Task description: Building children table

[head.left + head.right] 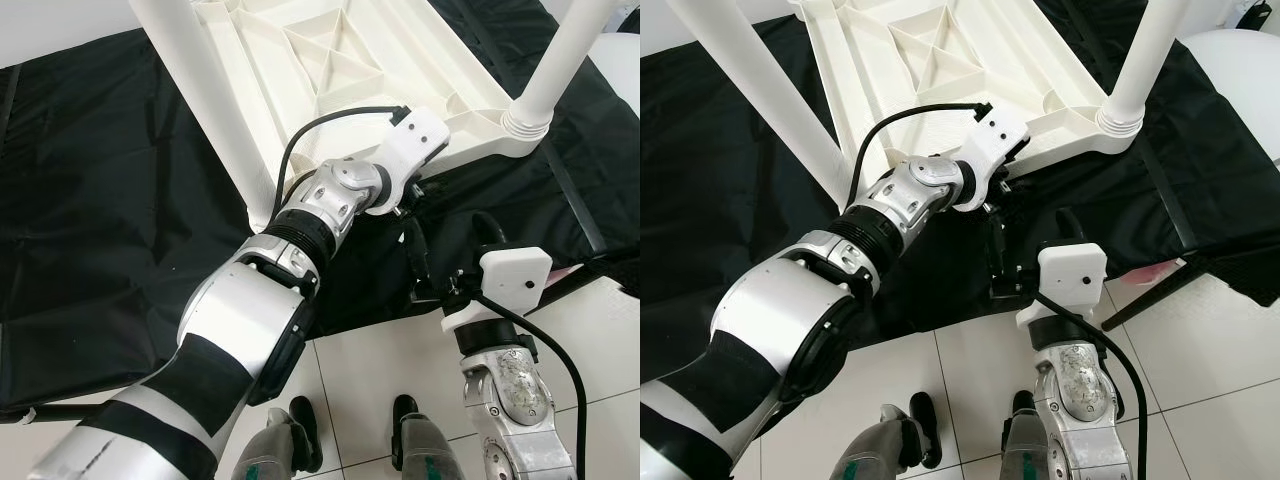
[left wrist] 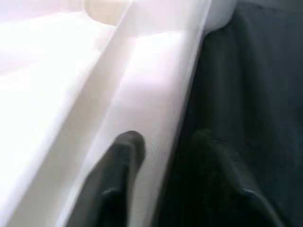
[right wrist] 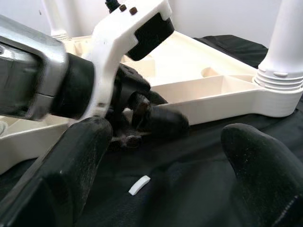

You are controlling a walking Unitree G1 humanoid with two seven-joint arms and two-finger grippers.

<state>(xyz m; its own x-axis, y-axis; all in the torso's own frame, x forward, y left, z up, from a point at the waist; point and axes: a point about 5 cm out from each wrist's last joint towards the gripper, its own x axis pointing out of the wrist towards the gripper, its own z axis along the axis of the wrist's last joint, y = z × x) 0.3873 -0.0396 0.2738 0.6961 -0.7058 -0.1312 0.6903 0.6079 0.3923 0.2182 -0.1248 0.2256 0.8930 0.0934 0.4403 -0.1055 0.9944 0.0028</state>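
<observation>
Item 1: one white plastic tabletop (image 1: 340,60), lying upside down on a black cloth (image 1: 110,180). Its underside faces up and shows moulded ribs forming triangular and rectangular cells; the cells hold nothing. Surface smooth, matte, cream-white.

Item 2: three white table legs in view, all round tubes standing up from the inverted tabletop. One leg (image 1: 555,65) sits in a ribbed collar at the near right corner. Another leg (image 1: 750,85) rises at the robot's left, near the tabletop's left edge.

Item 3: one black cloth, thin and slightly creased, spread under the tabletop and draped toward the white tiled floor (image 1: 390,360). One small white chip (image 3: 139,185) lies on the cloth near the tabletop's near edge.

Item 4: two grippers. The left gripper (image 2: 165,156) is at the near rim of the tabletop; one black finger lies on the white rim face, the other over the cloth side, so the jaws are spread astride the rim edge; whether they pinch it cannot be told. The right gripper (image 3: 165,161) hovers just above the cloth, close before the left gripper, its two thick black fingers spread apart with nothing between them.
</observation>
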